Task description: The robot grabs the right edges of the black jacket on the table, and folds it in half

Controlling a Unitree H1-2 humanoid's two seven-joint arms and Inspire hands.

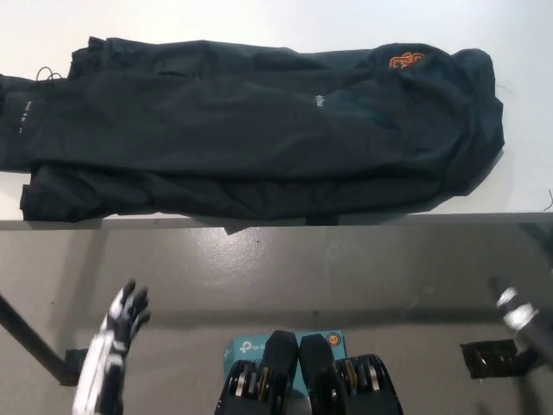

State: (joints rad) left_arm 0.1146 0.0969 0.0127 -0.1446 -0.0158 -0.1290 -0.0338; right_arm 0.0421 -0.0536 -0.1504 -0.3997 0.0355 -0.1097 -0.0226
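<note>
Black jacket (259, 130) spread flat on white bench (518, 52), long axis left-right, well ahead of both hands. Right hand (518, 313) nearer its right edge, empty, finger spread unclear. Left hand (121, 324) low, empty, fingers apart.

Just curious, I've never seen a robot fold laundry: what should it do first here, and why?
Probably move the right hand toward the black jacket's right edge: both it and the left hand are in front of the table, touching nothing.
</note>
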